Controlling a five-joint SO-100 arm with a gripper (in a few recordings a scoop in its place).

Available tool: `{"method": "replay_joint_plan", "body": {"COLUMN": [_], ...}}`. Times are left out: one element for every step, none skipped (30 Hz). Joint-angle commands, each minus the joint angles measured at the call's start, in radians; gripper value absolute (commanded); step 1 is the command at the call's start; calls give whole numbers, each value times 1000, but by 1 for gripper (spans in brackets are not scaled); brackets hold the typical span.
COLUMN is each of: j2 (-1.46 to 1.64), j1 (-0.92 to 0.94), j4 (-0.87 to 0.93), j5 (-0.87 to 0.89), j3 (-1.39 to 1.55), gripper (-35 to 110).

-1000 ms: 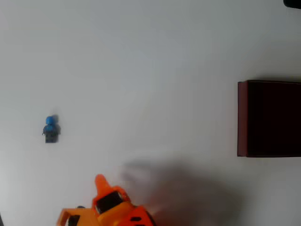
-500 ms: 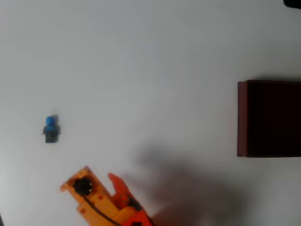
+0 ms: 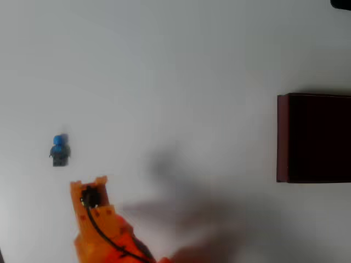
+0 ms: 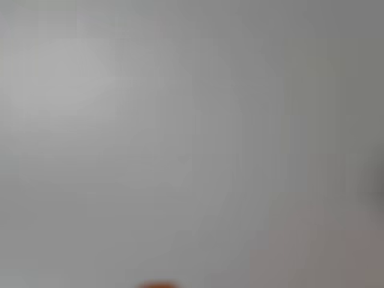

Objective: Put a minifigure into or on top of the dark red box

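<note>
In the overhead view the minifigure (image 3: 59, 149), blue-headed with a dark grey body, lies on the white table at the left. The dark red box (image 3: 282, 137) with its near-black inside sits at the right edge, partly cut off by the frame. My orange gripper (image 3: 89, 186) reaches up from the bottom left. Its front end is a short way below and right of the minifigure, not touching it. Its fingers are hidden under the orange body, so how the jaws stand is unclear. The wrist view is a grey blur with an orange sliver (image 4: 156, 284) at the bottom edge.
The arm's soft shadow (image 3: 186, 213) falls on the white table (image 3: 175, 66) between the gripper and the box. A dark object (image 3: 341, 3) pokes in at the top right corner.
The gripper has swung left and upward across the bottom of the overhead view, ending closer to the minifigure. The minifigure and box have not moved.
</note>
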Motion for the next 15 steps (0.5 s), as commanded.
{"method": "replay_joint_plan", "body": {"j2": [-141,-170,-201,-232,-264,-298,-330,-360,-387,-414,-445,-472,-502,-532,-563], "j1": [-40,-48,-51,-51,-51,-46,-43,-46,-51,-54,-58,-61,-66,-74,-80], "j4": [-46,-64,-81,-92,-94,-92,-92,-97,-107,-120,-133,-149,-158,-158,-158], "j5": [92,117,135,149,158,158,169,190,209,222,238,249,262,284,302], "j3": [-84,-86,-89,-98,-117,-138,-160,-176,-190,-202,-215,-227,-245,-268,-296], "gripper": [20,20,20,20,20,20,20,20,21,21,21,21,22,22,22]}}
